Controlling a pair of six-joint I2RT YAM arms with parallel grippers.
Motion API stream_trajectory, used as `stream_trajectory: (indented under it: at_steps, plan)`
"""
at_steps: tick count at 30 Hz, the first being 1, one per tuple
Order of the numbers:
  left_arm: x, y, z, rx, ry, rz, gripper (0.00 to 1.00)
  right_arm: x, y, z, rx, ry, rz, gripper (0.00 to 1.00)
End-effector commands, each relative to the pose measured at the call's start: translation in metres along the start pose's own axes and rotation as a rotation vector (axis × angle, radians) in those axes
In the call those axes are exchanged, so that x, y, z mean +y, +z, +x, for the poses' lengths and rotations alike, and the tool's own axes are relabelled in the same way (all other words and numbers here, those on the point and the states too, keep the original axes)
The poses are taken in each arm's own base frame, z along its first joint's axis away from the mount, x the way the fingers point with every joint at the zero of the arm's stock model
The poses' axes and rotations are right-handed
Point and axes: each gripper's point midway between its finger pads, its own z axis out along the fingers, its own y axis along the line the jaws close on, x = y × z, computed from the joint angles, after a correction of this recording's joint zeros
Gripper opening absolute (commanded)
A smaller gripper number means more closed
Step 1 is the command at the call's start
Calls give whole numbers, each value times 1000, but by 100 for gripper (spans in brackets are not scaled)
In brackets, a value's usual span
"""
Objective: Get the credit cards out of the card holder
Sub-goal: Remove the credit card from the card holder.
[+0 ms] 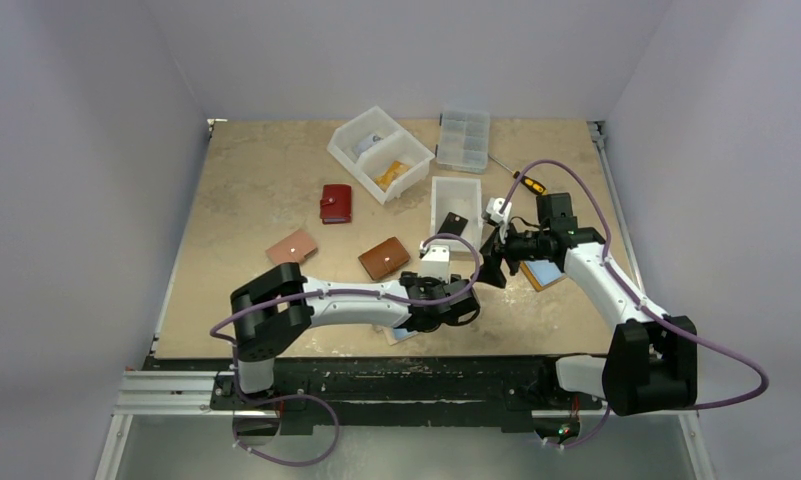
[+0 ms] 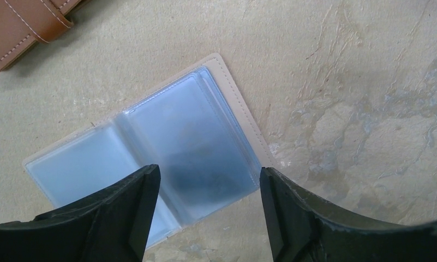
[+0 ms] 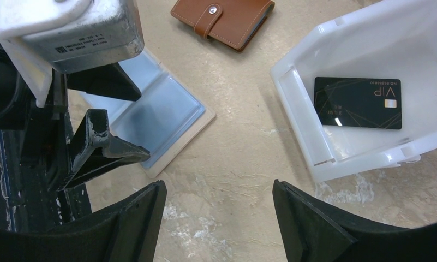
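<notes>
The card holder lies open on the table, a beige cover with clear sleeves that look pale blue; I cannot tell whether cards sit inside. My left gripper hovers open over its right-hand page, one finger at the fold and the other by the outer edge. A black credit card marked VIP lies flat in the white bin. My right gripper stands open over bare table between the holder and the bin, gripping nothing.
A brown snap holder lies just beyond the open one. A red holder and a tan one lie further left. A divided white bin, a clear organiser and a screwdriver stand at the back.
</notes>
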Motion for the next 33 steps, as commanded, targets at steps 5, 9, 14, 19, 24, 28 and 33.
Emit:
stream_trajectory:
  at_steps: [5, 9, 14, 19, 24, 28, 33]
  plan:
    - [6, 13, 7, 34, -4, -15, 67, -5, -1, -5, -25, -7, 16, 80]
    - [8, 19, 13, 61, -2, -28, 65, -5, -1, -5, -27, -6, 13, 80]
    - [6, 21, 16, 75, 6, -26, 65, -4, -1, -5, -30, -5, 7, 80]
    - [8, 24, 19, 94, 12, -29, 67, -4, -1, -5, -34, -6, 4, 80]
    - [7, 27, 23, 124, 19, -20, 69, -3, -1, -6, -39, -5, -2, 80]
    - [9, 29, 28, 147, 22, -24, 69, -2, -1, -7, -41, -6, -6, 80]
    - [13, 30, 31, 160, 22, -41, 67, 0, -1, -8, -46, -8, -10, 80]
